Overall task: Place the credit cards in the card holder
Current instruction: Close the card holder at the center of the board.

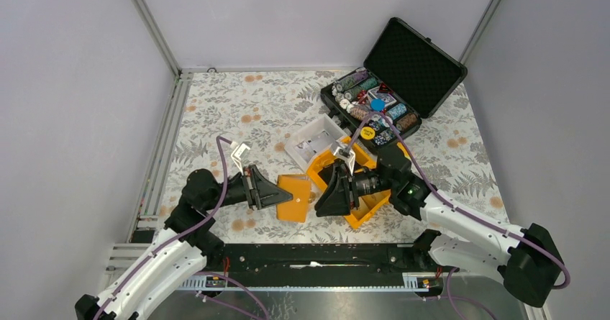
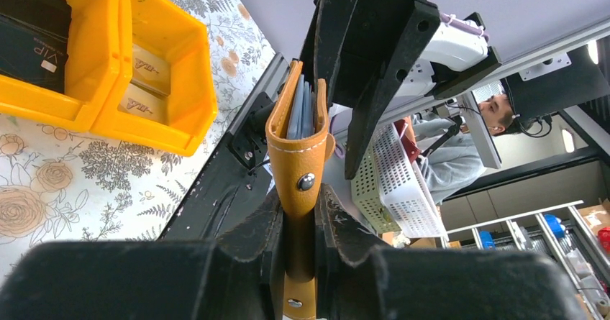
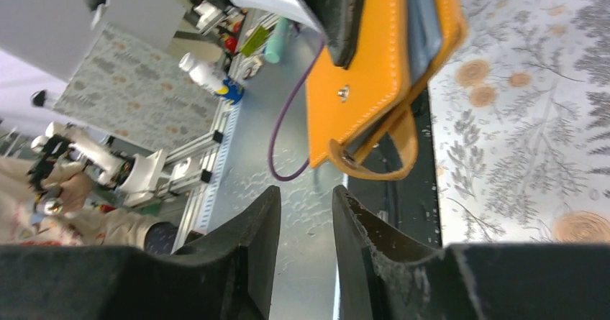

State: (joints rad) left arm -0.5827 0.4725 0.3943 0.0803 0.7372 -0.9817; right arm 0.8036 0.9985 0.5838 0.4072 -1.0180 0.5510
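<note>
My left gripper (image 1: 282, 190) is shut on the orange card holder (image 1: 296, 198) and holds it above the table. In the left wrist view the holder (image 2: 298, 147) stands between my jaws (image 2: 300, 198), snap dot facing the camera. Pale blue-grey layers (image 2: 301, 108) show inside its fold; I cannot tell cards from pockets. My right gripper (image 1: 321, 199) faces the holder from the right, a short gap away. In the right wrist view its jaws (image 3: 306, 194) are a little apart and empty, with the holder (image 3: 367, 68) beyond them. Loose black and gold cards show in the orange bin.
An orange compartment bin (image 1: 362, 206) lies under my right wrist; it also shows in the left wrist view (image 2: 162, 83). A clear tray (image 1: 315, 139) sits behind it. An open black case (image 1: 403, 68) with poker chips stands at the back right.
</note>
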